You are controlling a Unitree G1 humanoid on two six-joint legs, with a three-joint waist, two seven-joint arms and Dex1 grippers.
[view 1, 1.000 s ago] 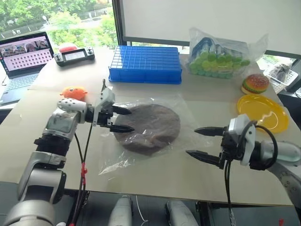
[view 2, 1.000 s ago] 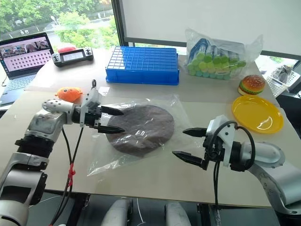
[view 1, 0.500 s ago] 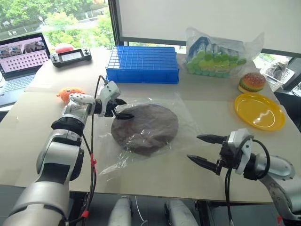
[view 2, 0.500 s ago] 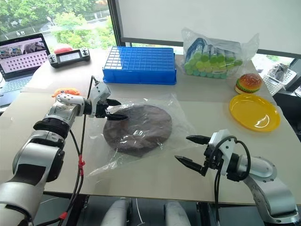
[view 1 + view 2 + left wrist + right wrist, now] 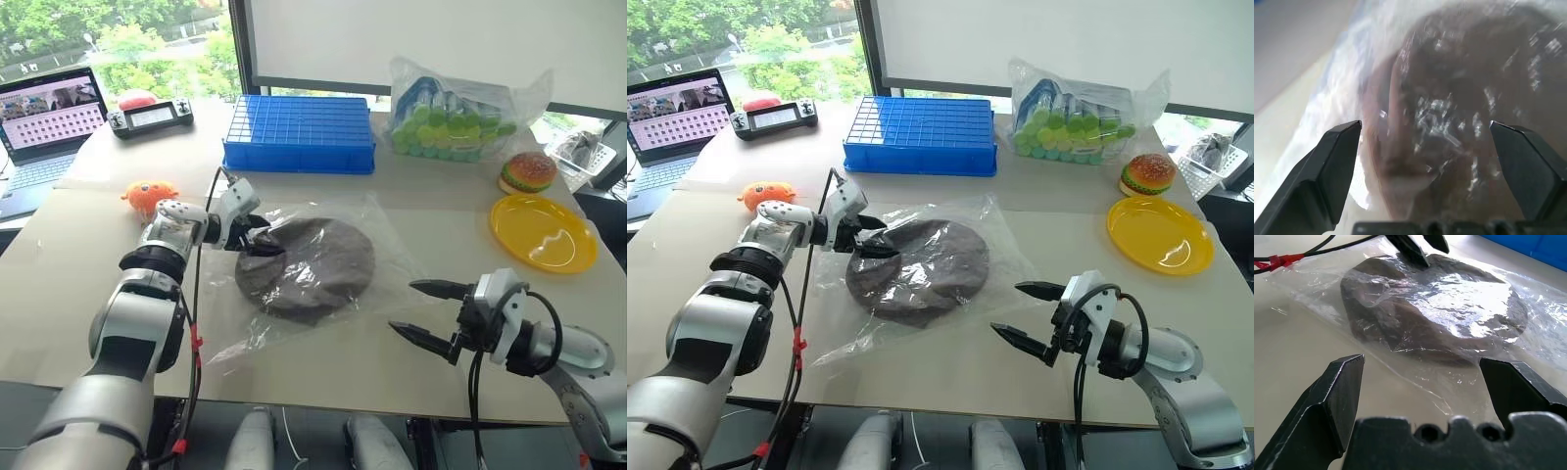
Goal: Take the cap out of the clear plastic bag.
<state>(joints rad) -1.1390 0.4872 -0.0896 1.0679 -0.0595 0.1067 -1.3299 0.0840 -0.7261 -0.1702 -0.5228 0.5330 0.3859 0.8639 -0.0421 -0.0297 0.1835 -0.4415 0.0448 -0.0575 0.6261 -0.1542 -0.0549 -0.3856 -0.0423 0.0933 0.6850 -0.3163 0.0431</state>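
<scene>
A soft, round brown fabric cap (image 5: 306,266) lies flat inside a large clear crinkly plastic bag (image 5: 392,250), which is spread out near the middle of the pale tabletop (image 5: 88,294). The cap is wholly enclosed; the plastic wrinkles over its top and extends past it on every side.

The left gripper (image 5: 257,234) is at the cap's left edge with its two black fingers spread wide; the tips are at the plastic over the cap's rim, and the left wrist view shows the bagged cap between the parted fingers (image 5: 1327,169), nothing being pinched. The right gripper (image 5: 423,311) hangs above bare tabletop just beside the bag's right edge, fingers also wide apart and holding nothing; in the right wrist view the bagged cap lies ahead between them.

Behind the bag stands a shallow blue plastic crate (image 5: 299,132) with a grid bottom; I cannot tell of anything in it. To its right sits a puffy clear bag (image 5: 460,103) packed with green and blue items. A round yellow plate (image 5: 544,233) lies at the right side, with a toy hamburger (image 5: 528,172) just behind it. A small orange plush toy (image 5: 149,194) rests near the left arm. At the far left are an open laptop (image 5: 44,117) and a handheld controller (image 5: 155,117).
</scene>
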